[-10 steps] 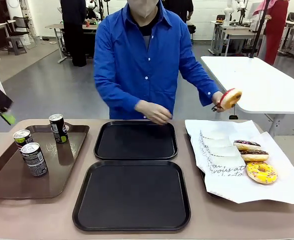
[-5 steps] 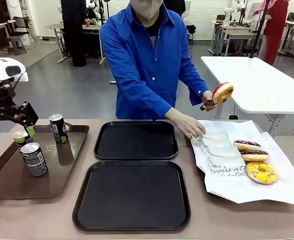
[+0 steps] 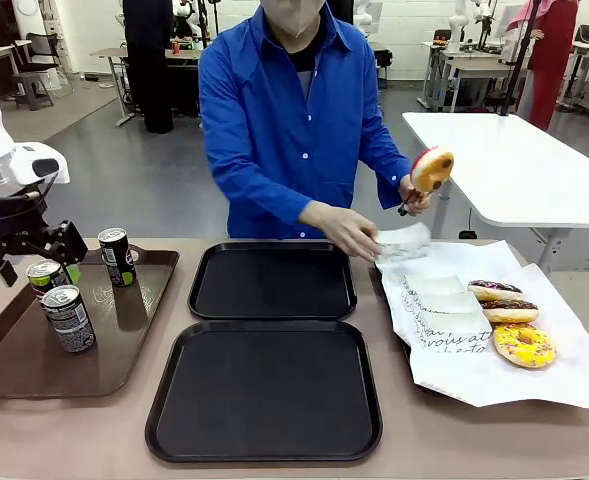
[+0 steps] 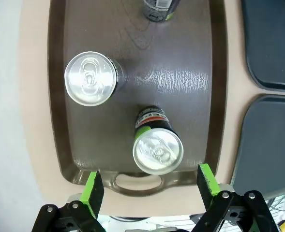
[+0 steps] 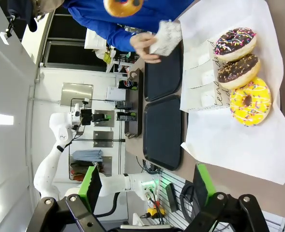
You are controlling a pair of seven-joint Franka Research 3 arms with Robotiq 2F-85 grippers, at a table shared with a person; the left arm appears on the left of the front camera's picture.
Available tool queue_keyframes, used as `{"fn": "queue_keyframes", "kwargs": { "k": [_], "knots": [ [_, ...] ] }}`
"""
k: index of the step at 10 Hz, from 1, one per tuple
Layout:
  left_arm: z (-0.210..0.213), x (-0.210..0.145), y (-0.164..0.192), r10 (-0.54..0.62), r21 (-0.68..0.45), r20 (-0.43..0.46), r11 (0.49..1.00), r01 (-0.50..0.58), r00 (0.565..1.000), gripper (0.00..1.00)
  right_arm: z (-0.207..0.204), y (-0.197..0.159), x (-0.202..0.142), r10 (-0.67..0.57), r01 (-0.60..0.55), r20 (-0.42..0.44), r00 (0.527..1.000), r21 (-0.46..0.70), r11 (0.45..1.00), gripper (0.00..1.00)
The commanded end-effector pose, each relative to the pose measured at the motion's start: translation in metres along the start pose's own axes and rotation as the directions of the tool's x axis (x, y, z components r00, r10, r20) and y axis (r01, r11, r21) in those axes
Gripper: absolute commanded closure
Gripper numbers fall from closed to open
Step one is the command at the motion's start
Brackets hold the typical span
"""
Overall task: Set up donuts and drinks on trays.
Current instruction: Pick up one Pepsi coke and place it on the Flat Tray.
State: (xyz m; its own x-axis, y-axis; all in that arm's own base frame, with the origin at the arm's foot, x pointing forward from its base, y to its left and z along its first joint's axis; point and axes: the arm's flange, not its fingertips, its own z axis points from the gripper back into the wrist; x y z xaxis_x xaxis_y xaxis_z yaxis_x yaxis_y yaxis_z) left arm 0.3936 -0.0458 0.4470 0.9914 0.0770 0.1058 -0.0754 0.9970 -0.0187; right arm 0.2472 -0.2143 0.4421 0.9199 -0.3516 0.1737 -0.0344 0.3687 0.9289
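Three dark cans stand on the brown tray. My left gripper hovers open above them, and the nearest can shows just ahead of its fingers. Both black trays are bare. The person holds a pink-glazed donut in tongs and a white sleeve in the other hand. Two chocolate donuts and a yellow one lie unsleeved on the white paper. My right gripper is open in the air, far from the donuts.
The white paper sheet covers the table's right side, with more flat sleeves lying on it. The brown tray's near handle sits just under my left fingers. A white table stands behind the person's arm.
My left gripper has swung in from the left edge to above the cans. The person picked a sleeve off the paper and brought the tong-held donut inward, toward it.
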Motion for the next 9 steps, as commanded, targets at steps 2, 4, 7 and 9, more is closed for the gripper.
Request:
{"fn": "queue_keyframes", "kwargs": {
  "k": [2,4,7,9],
  "knots": [
    [-0.0078,0.0077,0.0002,0.015,-0.092,0.04,0.996,-0.011,0.999,0.0,-0.0002,-0.0007,0.0019,0.017,-0.017,0.011,1.0,0.027,1.0,0.0],
    [-0.0086,0.0053,0.0038,0.01,-0.011,-0.006,1.0,-0.01,1.0,0.0,-0.0002,-0.0007,0.0019,0.017,-0.017,0.011,1.0,0.027,1.0,0.0],
    [-0.0086,0.0053,0.0038,0.01,-0.011,-0.006,1.0,-0.01,1.0,0.0,-0.0002,-0.0007,0.0019,0.017,-0.017,0.011,1.0,0.027,1.0,0.0],
    [-0.0109,0.0074,0.005,0.01,-0.025,-0.005,1.0,-0.011,1.0,0.0,-0.0002,-0.0007,0.0019,0.017,-0.017,0.011,1.0,0.027,1.0,0.0]
  ]
}}
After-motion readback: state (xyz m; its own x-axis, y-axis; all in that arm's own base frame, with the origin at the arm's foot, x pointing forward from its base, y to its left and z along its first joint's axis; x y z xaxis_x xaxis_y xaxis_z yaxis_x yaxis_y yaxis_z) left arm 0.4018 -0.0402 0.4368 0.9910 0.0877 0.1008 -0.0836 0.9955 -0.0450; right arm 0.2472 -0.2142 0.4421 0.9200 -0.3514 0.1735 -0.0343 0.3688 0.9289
